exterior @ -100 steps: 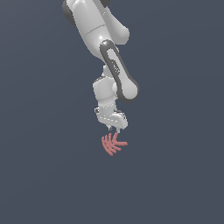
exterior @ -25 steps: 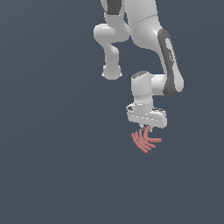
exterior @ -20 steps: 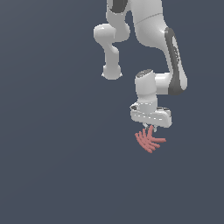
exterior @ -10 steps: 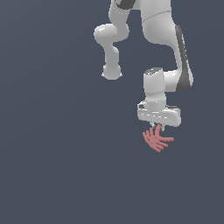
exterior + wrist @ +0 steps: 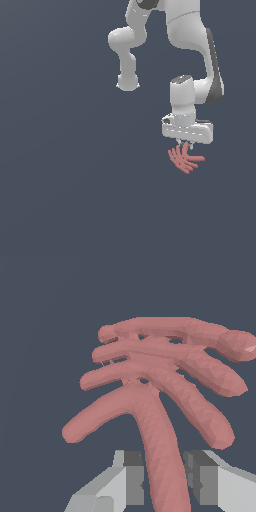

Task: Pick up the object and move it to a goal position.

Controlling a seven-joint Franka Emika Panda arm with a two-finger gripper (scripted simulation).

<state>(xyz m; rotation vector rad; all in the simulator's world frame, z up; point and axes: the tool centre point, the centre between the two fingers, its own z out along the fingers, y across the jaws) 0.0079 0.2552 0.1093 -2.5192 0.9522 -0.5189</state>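
The object (image 5: 185, 158) is a small salmon-pink cluster of rounded prongs hanging just under the white gripper (image 5: 186, 146) in the exterior view, narrower than the hand above it. In the wrist view the object (image 5: 160, 386) fans out wide, and its longest prong runs down between the two grey fingertip pads (image 5: 133, 478). My gripper (image 5: 165, 481) is shut on that prong. The white arm (image 5: 182, 100) comes down from the upper edge of the exterior view.
Only a flat, plain dark grey-blue ground (image 5: 65, 190) shows around the arm. A second rounded white arm segment (image 5: 127, 80) hangs at the exterior view's upper middle.
The arm has carried the object steadily toward the exterior view's right, with the gripper staying shut on it.
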